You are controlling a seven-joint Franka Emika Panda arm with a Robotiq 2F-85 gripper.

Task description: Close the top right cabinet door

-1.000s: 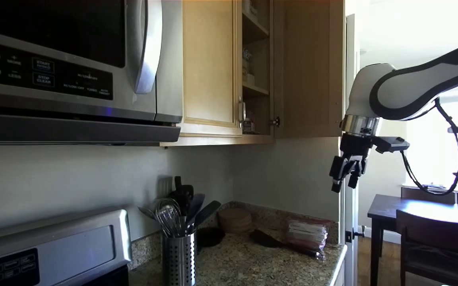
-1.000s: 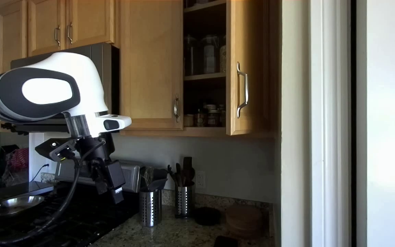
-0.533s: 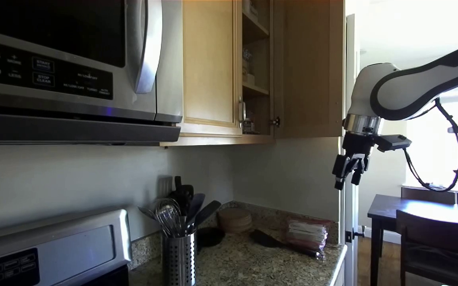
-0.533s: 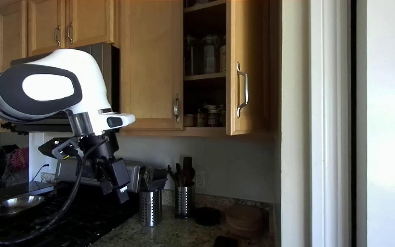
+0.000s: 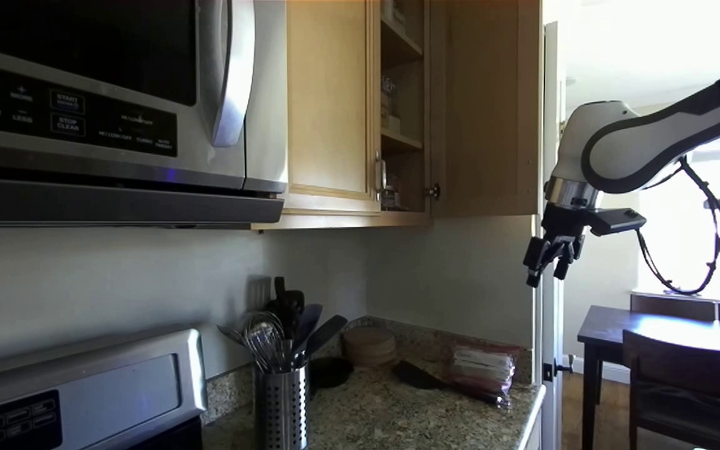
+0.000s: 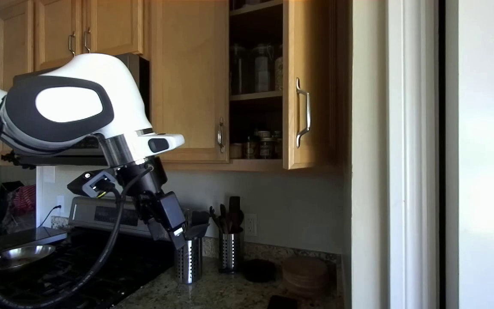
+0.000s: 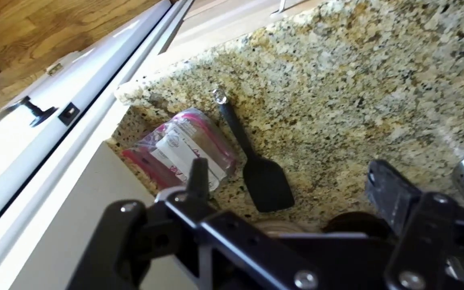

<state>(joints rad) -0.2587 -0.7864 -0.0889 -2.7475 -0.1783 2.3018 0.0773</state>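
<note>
Door [image 6: 315, 64] wide open above the fingers [image 7: 390, 189], not yet touched

The fingers stand wide apart, holding nothing. In both exterior views the door is higher than they are and apart from them; in an exterior view the handle [image 6: 308, 111] shows up and to the right of them, on the outer face.

The step in hand is, I judge, the approach. To do it well, raise the fingers to handle height, take them round the free edge to the outer side, and then sweep the door toward the shelves [image 6: 254, 96]. Contact close to the handle, far from the hinge [image 5: 436, 191], should need the least force. Narrowing the fingers beforehand would probably spare a snag. A nudge on the inner face [image 5: 485, 112] would push the wrong way.

In an exterior view, the hinge and that inner face lie up and to the left of the fingers, while the handle is hidden. The wrist view misses the door; it alone shows the gap squarely, with the spatula [image 7: 267, 187] beneath and the bag [image 7: 189, 149] partly behind a finger.
</note>
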